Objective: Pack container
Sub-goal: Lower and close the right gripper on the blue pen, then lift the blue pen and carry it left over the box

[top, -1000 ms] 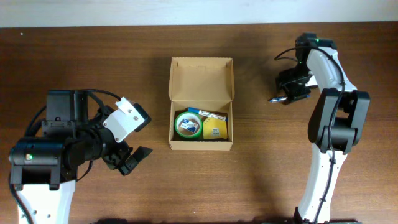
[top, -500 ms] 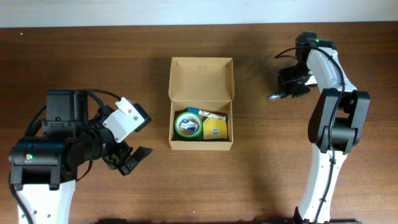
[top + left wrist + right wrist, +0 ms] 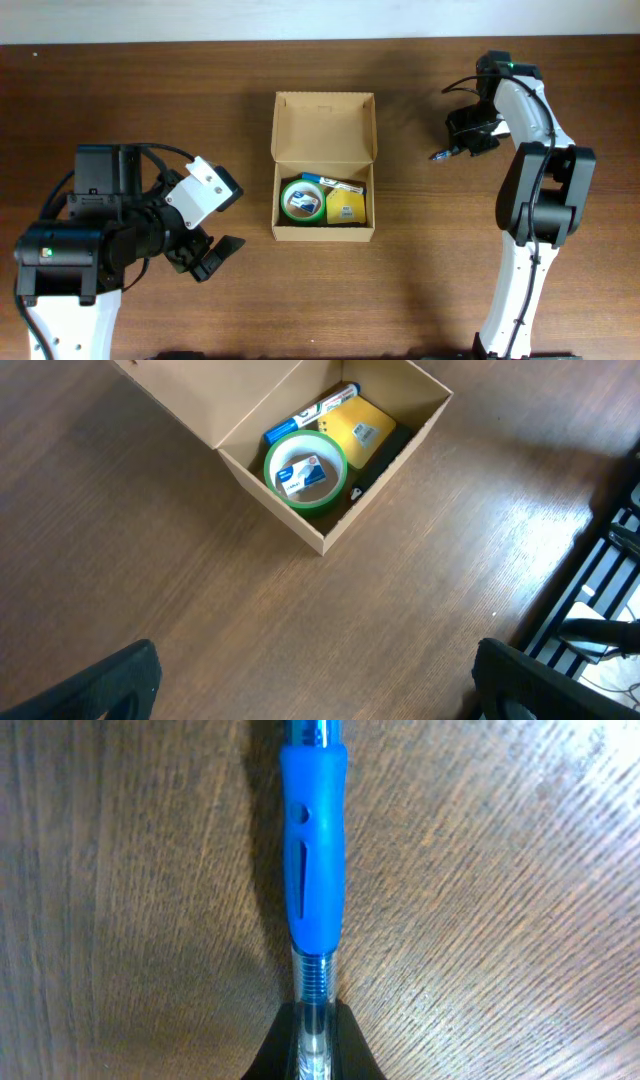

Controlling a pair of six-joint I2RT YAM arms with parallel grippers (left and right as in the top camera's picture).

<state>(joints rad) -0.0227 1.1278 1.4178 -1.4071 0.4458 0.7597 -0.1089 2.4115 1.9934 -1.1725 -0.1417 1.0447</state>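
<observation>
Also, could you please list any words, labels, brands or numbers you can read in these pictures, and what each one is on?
Nothing is legible.
The blue-and-white label inside the green tape roll: print too small.
The grey label on the yellow packet: blurred.
The white marker: dark print, too small.
The blue pen: no markings visible.
The cardboard box: unmarked.

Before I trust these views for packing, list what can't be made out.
- Right wrist: pen cut off by the top edge, lower end hidden between the right jaws.
- Overhead: yellow packet print too small to read.
- Left wrist: container floor hidden under the tape roll.
</observation>
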